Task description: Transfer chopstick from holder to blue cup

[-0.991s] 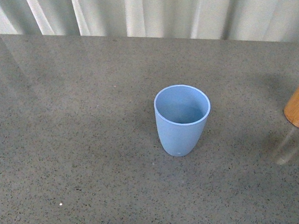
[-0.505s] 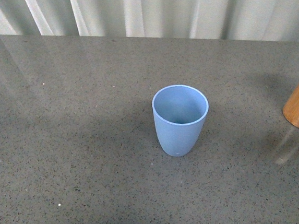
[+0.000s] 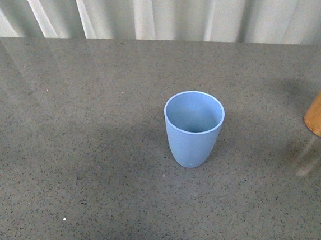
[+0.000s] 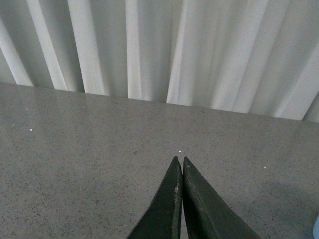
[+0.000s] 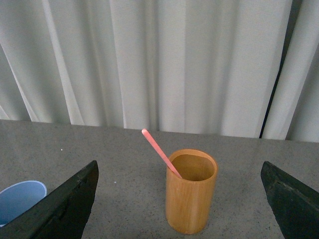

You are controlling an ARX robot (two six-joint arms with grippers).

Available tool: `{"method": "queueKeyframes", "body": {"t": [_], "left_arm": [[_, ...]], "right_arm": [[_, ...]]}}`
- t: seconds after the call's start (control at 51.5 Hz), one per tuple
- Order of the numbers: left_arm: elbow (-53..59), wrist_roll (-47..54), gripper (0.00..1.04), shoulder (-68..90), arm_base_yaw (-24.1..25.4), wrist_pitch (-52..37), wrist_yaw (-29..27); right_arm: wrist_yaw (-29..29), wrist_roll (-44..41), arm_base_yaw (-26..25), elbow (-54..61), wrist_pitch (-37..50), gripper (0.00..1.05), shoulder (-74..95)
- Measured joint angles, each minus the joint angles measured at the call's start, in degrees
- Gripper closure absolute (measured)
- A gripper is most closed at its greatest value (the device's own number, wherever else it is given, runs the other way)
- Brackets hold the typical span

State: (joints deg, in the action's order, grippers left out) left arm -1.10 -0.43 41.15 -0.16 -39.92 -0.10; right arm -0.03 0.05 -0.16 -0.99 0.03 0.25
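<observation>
— How does the chopstick look?
— I see a thin pink chopstick (image 5: 160, 151) tilted in the tan holder (image 5: 191, 199), its tip leaning toward the cup (image 3: 195, 129).
— Room?
— The table (image 3: 85, 160) is bare around the cup. The holder is at the cup's 3 o'clock, cut off by the frame edge.
— Grippers?
— My right gripper (image 5: 178, 167) is spread wide, facing the holder and clear of the chopstick. The left gripper (image 4: 180, 162) is clenched on nothing.

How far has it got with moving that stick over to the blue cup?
Nothing is done yet: the chopstick leans in the holder, and the blue cup looks empty. In hand: the right end effector is open and faces the holder, touching nothing. The left end effector is shut on nothing. Left to do: grasp, lift, carry over, drop it in the cup.
</observation>
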Motion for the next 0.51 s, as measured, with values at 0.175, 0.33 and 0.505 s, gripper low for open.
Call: {"method": "queueKeyframes", "body": {"t": [0.175,0.33,0.505], "left_arm": [[0.02,0.04,1.01,-7.65,0.04,6.99,-0.04],[0.04,0.04,1.01,-13.25,0.04,12.31,-0.04],[0.04,0.04,1.01,-19.67,0.04,18.34,-0.04]], "right_arm": [[0.0,0.0,0.0,0.0,0.0,0.1,0.0],[0.0,0.0,0.0,0.0,0.0,0.1,0.0],[0.0,0.0,0.0,0.0,0.0,0.1,0.0]]}}
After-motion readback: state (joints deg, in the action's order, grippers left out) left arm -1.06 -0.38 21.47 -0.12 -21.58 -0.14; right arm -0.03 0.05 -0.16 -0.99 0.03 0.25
